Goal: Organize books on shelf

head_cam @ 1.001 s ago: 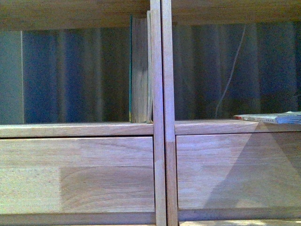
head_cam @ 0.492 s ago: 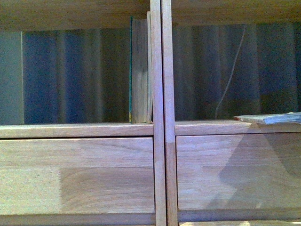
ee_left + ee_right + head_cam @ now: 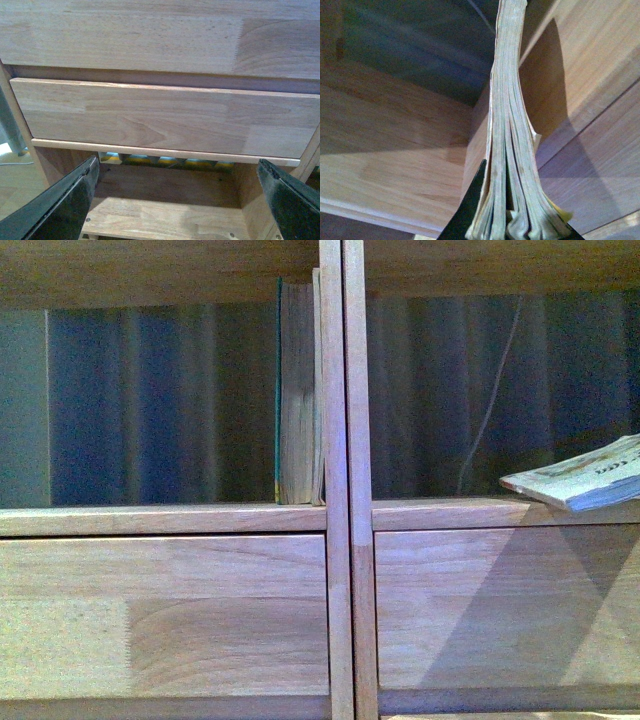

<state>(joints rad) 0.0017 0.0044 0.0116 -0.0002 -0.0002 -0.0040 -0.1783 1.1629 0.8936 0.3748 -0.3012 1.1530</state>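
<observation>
The light wood shelf (image 3: 340, 515) fills the front view. A thick green-covered book (image 3: 297, 390) with yellowed pages stands upright in the left compartment against the centre divider. The thin white paperback (image 3: 585, 480) enters from the right edge, tilted up above the right compartment's board. In the right wrist view my right gripper (image 3: 512, 227) is shut on the paperback's page edge (image 3: 507, 125); one black finger (image 3: 467, 210) shows beside the pages. My left gripper (image 3: 177, 200) is open and empty in front of a lower drawer front (image 3: 165, 117), its black fingers (image 3: 60, 200) wide apart.
Two plain drawer fronts (image 3: 165, 615) lie under the open compartments, with the divider posts (image 3: 355, 620) between them. A dark curtain and a thin white cable (image 3: 490, 400) show behind the backless compartments. A low wooden board (image 3: 165, 220) sits under the drawers.
The paperback at the right edge has lifted and tilted upward from lying flat on the shelf board. The green book has not moved.
</observation>
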